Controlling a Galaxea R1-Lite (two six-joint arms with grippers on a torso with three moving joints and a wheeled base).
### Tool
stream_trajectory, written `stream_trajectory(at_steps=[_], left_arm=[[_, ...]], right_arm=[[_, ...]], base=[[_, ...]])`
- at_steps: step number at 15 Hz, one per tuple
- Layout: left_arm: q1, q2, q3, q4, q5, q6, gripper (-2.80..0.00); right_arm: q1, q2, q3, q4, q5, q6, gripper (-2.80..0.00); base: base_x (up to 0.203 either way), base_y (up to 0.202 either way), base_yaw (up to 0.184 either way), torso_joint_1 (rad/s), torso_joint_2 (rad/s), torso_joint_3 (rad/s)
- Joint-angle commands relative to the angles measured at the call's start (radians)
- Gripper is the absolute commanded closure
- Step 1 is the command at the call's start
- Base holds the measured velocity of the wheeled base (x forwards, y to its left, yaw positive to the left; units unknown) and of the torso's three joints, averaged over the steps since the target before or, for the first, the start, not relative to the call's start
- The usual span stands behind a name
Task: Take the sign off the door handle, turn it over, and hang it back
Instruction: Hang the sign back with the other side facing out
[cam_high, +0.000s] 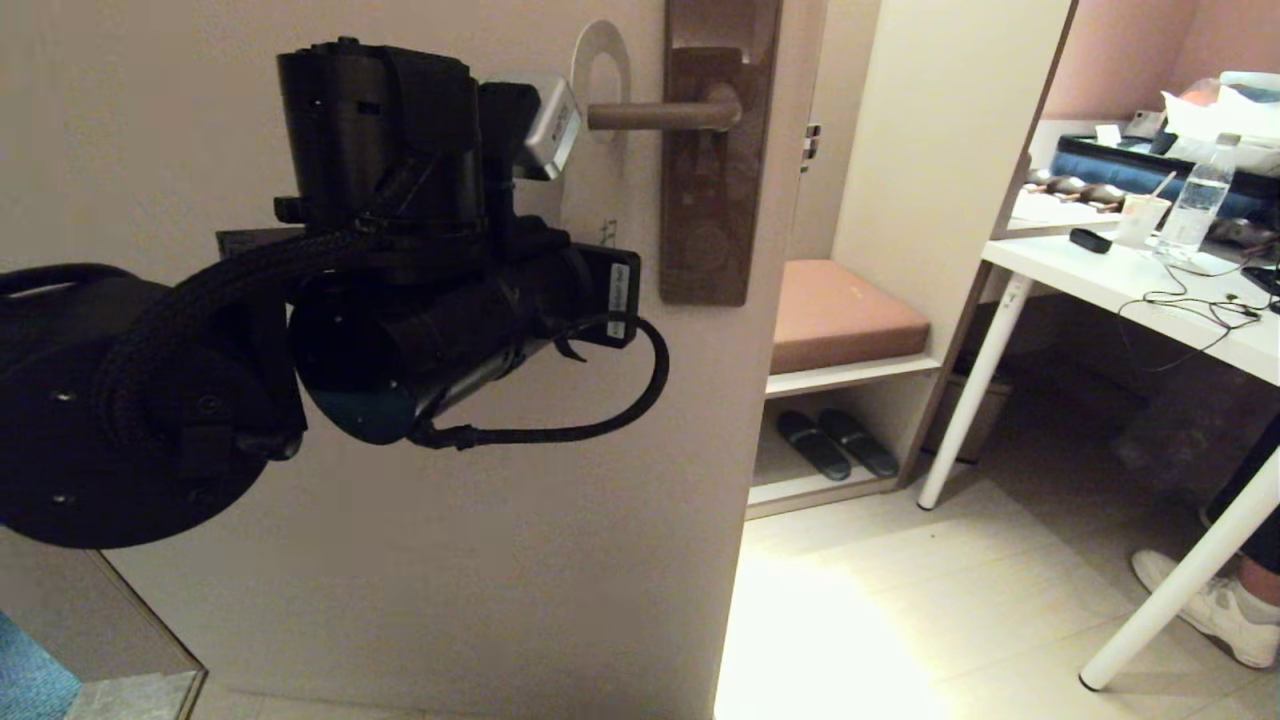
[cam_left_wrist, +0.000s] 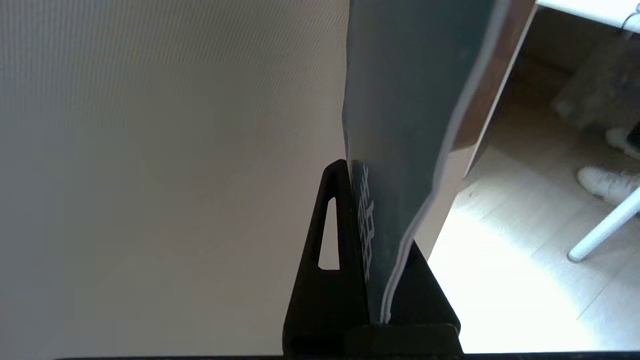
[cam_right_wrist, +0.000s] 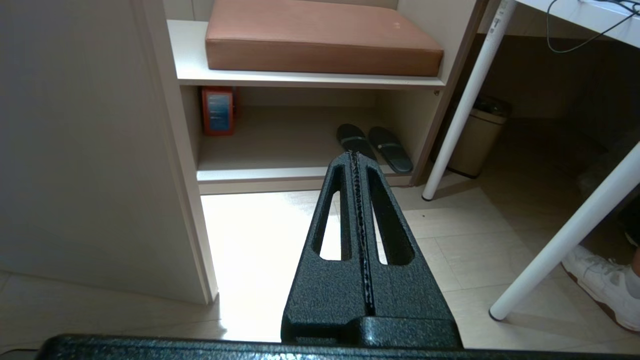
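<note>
Both fingers (cam_left_wrist: 330, 280) of the left pincer (cam_left_wrist: 372, 260) clamp the sign (cam_left_wrist: 400, 100).

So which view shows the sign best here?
The left wrist view: the sign fills it, slate-blue face with white lettering, pinched in the left gripper. The head view shows only its off-white loop by the door handle. The right wrist view shows none.
</note>
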Motion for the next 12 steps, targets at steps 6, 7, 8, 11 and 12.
stream_trajectory(at_steps=[6,7,8,11,12], left_arm=[[-0.037,0.031,0.007,-0.079,0.005,-0.003,0.00],[-0.040,0.038,0.007,-0.081,0.003,-0.008,0.00],[-0.050,0.040,0.005,-0.082,0.005,-0.014,0.00],[-0.067,0.052,0.006,-0.083,0.005,-0.038,0.00],[-0.070,0.056,0.005,-0.083,0.006,-0.046,0.00]], right_arm=[[0.000,0.001,0.000,0.001,0.000,-0.001,0.00],[0.000,0.001,0.000,-0.001,0.000,-0.001,0.00],[0.000,0.001,0.000,-0.001,0.000,-0.001,0.00],[0.000,0.001,0.000,0.001,0.000,-0.001,0.00],[0.000,0.001,0.000,0.000,0.000,-0.001,0.00]], base=[[0.000,0.000,0.000,0.000,0.00,0.000],[0.000,0.000,0.000,0.000,0.00,0.000],[0.000,0.000,0.000,0.000,0.00,0.000],[0.000,0.000,0.000,0.000,0.00,0.000],[0.000,0.000,0.000,0.000,0.00,0.000]])
